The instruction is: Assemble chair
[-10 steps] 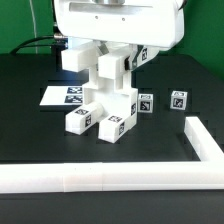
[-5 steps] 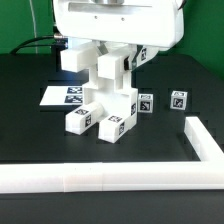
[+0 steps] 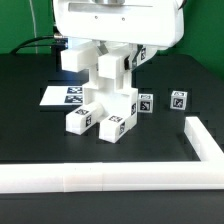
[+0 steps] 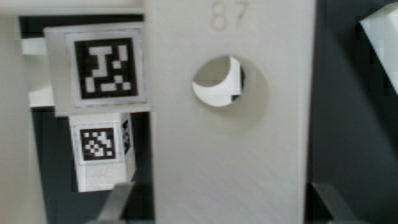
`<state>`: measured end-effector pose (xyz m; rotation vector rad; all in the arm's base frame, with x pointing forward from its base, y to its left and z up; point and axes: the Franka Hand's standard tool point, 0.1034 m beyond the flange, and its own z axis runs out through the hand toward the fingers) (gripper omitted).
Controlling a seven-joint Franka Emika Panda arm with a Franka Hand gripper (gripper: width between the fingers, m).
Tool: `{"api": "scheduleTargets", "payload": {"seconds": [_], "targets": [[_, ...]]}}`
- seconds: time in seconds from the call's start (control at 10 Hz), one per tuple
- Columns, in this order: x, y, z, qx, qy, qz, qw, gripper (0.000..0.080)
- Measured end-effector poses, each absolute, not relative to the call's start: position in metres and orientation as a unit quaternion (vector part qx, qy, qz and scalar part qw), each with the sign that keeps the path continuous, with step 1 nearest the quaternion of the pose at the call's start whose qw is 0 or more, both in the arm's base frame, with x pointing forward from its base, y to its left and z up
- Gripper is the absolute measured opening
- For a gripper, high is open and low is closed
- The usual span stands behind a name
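Above the middle of the black table (image 3: pixel 30 140), the arm (image 3: pixel 118 20) is hanging straight down over the chair (image 3: pixel 105 105). Its broad white wrist body is filling the upper part of the exterior view, with the gripper's fingers showing below it. In the wrist view the gripper (image 4: pixel 222 205) is reaching along an upright bar (image 4: pixel 231 140) of the chair, one with a round hole. Its dark fingers (image 4: pixel 119 205) are standing one on each side of that bar, close to its faces. The blur is keeping me from telling whether they are pressing on the bar or standing clear of it.

The chair, partly joined, is standing mid-table, just beside the marker board (image 3: pixel 55 96) on the exterior view's left. A small tagged block (image 3: pixel 146 103) and a second tagged block (image 3: pixel 178 100) are lying near it on the exterior view's right. The L-shaped rail (image 3: pixel 100 178) is running across in front.

Against the frames from half a second and a second ago, nothing is differing: arm, chair and blocks are staying exactly where they were.
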<state>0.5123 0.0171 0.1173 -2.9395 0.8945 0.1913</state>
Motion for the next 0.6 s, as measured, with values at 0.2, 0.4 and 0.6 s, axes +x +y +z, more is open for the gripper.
{"api": "scheduleTargets", "payload": {"seconds": [0.2,0.4,0.6], "targets": [[0.5124,0.0168,0.1173,-0.954,0.29,0.062,0.032,0.0288],[0.5124,0.0169,0.1174,-0.954,0.29,0.062,0.032,0.0288],[0.5108,0.0163,0.1172,-0.955,0.289,0.063,0.032,0.0288]]}}
